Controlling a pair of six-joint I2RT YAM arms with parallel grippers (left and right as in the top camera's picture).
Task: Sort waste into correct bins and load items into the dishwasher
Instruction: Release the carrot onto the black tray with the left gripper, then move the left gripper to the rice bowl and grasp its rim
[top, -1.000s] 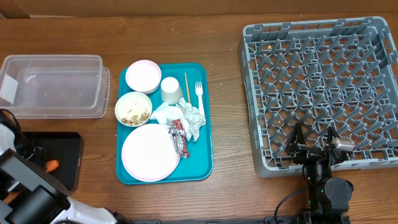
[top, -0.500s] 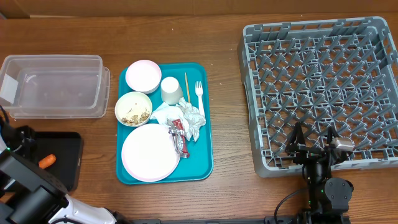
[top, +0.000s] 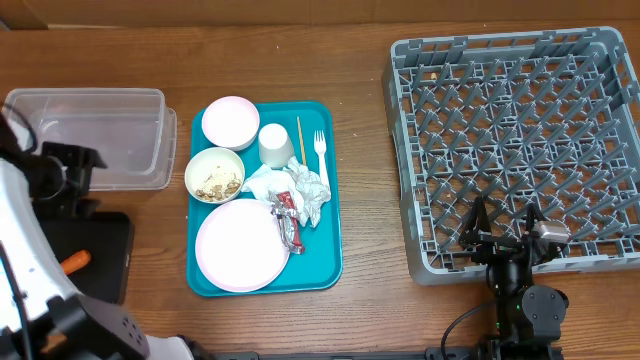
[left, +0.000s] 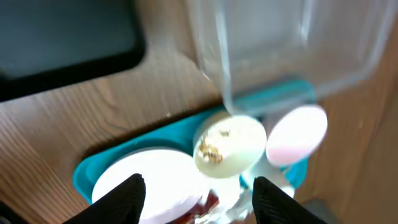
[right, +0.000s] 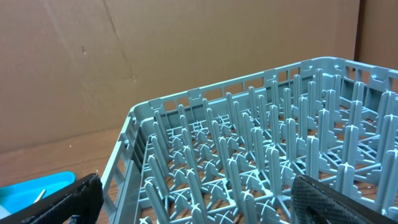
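Overhead: a teal rectangular serving tray lies mid-counter. On it are a round pale-pink plate at its near left corner and a small white bowl of beige rice and nut scraps at its left edge. An empty pinkish bowl sits at its far left corner, with a white cup, thin wooden stick and white plastic fork toward its far right. Crumpled white paper napkins lie at its centre, and a red-and-white snack wrapper touches the plate.

Left of the tray sit a clear rectangular plastic tub and a flat black tray holding an orange carrot piece. Well right of the tray stands a square grey lattice dish rack. The left tool hangs left of the tray at the tub's near edge. The right tool hangs at the rack's near edge.

Left wrist: the left tool is partly open and holds nothing.

Right wrist: the right tool is wide apart and empty, facing the rack pegs.
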